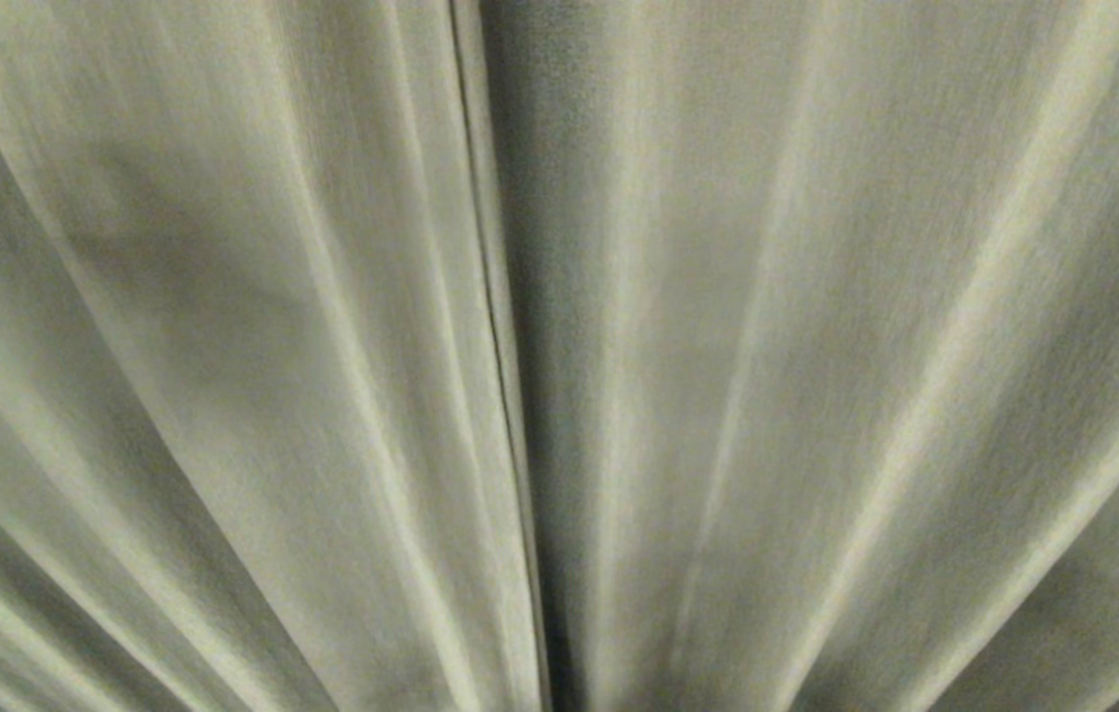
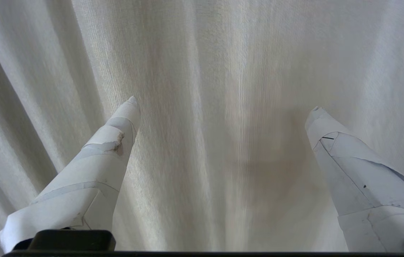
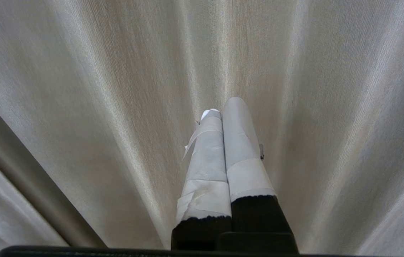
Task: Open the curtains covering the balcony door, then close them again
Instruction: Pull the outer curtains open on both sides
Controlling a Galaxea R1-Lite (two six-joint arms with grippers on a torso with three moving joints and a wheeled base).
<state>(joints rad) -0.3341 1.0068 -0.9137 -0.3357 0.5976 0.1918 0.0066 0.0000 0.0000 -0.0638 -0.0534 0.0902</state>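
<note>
Facing the curtains (image 1: 322, 346), drawn together at the centre seam, door hidden. Left gripper (image 2: 223, 107) spread wide, empty, near the fabric; right gripper (image 3: 223, 114) clenched, parked. Opening step pending: next, pinch a fold.

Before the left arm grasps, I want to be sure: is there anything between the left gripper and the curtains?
Nothing visible. The left gripper faces the curtains directly, its fingers spread wide, and only pleated fabric shows between and beyond them. Whether the tips already touch the cloth cannot be told.
</note>
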